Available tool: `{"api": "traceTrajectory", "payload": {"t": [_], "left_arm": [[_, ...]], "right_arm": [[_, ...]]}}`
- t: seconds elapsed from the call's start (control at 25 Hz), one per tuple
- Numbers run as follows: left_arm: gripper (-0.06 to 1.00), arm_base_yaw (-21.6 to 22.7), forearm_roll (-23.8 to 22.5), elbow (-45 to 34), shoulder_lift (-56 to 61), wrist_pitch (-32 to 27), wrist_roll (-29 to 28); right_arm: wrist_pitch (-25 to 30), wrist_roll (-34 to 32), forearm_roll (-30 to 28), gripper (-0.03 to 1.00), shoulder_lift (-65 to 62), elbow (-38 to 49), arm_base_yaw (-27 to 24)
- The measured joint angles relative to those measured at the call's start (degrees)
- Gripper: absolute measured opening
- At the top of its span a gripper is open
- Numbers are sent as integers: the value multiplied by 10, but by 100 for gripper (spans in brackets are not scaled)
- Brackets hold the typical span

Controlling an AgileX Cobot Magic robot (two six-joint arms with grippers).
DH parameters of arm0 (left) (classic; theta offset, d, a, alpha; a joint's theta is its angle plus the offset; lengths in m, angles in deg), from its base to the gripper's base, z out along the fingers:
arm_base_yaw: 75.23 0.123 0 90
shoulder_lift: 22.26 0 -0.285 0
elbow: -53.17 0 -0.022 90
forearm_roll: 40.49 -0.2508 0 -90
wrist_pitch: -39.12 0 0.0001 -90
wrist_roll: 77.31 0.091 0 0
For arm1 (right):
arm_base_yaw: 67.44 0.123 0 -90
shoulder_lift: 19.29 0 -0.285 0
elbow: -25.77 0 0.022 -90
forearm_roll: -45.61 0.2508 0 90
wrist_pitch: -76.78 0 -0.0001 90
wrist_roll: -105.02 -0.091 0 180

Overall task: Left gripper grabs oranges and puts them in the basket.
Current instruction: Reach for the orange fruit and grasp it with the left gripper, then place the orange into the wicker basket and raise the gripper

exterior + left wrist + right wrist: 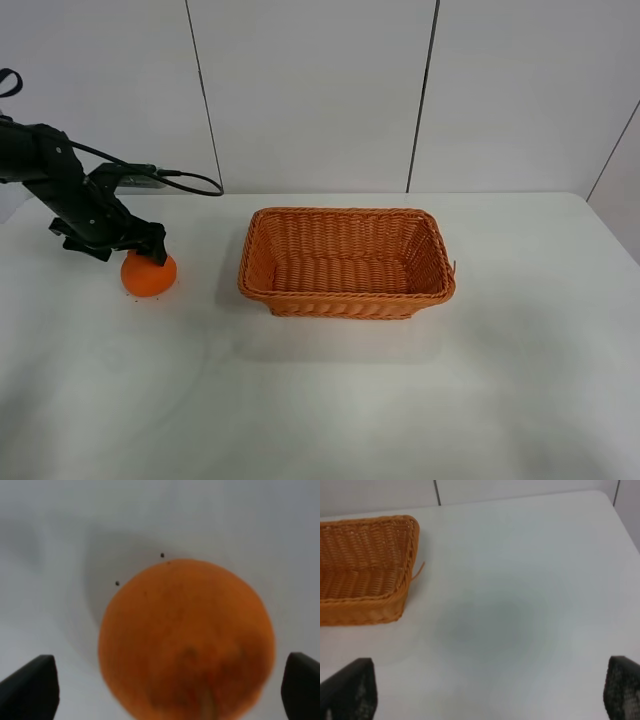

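Observation:
The orange [148, 277] rests on the white table at the left, well left of the basket [350, 301]. My left gripper [150, 256] is right on top of it, at the end of the black arm [60, 185]. In the left wrist view the orange [185, 635] fills the space between the two black fingertips [32, 687], which stand wide apart on either side and do not touch it. The left gripper [167, 690] is open. The basket is empty. My right gripper [487, 690] is open and empty above bare table, right of the basket [365, 607].
The white table [330, 400] runs wide in front of and to the right of the basket. A panelled wall [310, 90] stands behind it. A black cable [190, 182] loops off the left arm above the table's back edge.

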Motion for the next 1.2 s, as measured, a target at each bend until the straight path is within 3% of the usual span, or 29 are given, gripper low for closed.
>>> {"api": "traceTrajectory", "payload": {"t": [0.36, 0.48, 0.52, 0.6, 0.64, 0.68, 0.76, 1.2], "left_arm": [[99, 0, 4, 14, -49, 1, 3], [84, 0, 4, 14, -49, 1, 4], [84, 0, 4, 14, -49, 1, 4], [64, 0, 5, 14, -49, 1, 4], [43, 0, 5, 15, -49, 1, 5], [31, 0, 5, 16, -49, 0, 6], [22, 0, 5, 17, -47, -1, 7], [22, 0, 21, 17, -16, -38, 8]], "right_arm": [[0, 0, 0, 69, 0, 0, 0], [0, 0, 0, 69, 0, 0, 0], [0, 0, 0, 69, 0, 0, 0], [0, 0, 0, 69, 0, 0, 0], [0, 0, 0, 69, 0, 0, 0], [0, 0, 0, 69, 0, 0, 0], [0, 0, 0, 69, 0, 0, 0], [0, 0, 0, 69, 0, 0, 0]]}}
